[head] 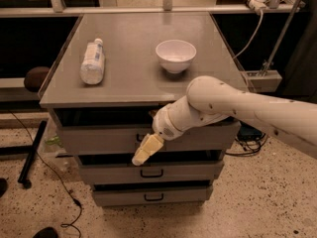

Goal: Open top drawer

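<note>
The top drawer (pixel 89 140) is the widest grey front, just under the grey cabinet top (pixel 133 78), with a dark gap above it. My gripper (pixel 145 150) hangs in front of the drawer's centre, at the black handle (pixel 140 137), which it mostly covers. The cream tip points down and left, over the drawer's lower edge. My white arm (pixel 233 105) reaches in from the right across the drawer's right half.
A clear plastic bottle (pixel 92 62) lies on the cabinet top at the left, and a white bowl (pixel 176 55) stands at the right. Two narrower drawers (pixel 152 172) (pixel 153 196) sit below. Cables trail on the speckled floor at left and right.
</note>
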`<state>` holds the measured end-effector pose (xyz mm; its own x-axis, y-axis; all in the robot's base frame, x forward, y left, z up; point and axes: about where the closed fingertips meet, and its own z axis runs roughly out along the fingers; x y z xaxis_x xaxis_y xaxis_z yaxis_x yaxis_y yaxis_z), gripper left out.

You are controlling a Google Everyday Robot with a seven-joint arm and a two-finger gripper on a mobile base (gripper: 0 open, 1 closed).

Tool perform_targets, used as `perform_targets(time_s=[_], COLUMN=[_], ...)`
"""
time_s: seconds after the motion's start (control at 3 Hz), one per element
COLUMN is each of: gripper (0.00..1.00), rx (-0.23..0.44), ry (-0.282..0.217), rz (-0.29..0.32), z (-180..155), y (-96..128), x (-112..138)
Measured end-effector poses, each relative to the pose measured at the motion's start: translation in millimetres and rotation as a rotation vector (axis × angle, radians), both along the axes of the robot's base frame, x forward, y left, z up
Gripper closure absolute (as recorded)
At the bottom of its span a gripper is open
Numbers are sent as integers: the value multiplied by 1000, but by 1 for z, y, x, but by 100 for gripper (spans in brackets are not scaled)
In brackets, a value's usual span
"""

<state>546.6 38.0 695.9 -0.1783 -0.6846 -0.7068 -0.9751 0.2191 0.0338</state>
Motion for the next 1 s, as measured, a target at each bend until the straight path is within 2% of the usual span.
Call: perform_targets(time_s=[0.33,0.67,1.0], gripper=[0,18,41], rx=[-46,-55,-56], ry=[18,27,28], rz=[-7,-26,-28], z=[-17,-22,-17], y=[-4,-12,-13], x=[6,4,4])
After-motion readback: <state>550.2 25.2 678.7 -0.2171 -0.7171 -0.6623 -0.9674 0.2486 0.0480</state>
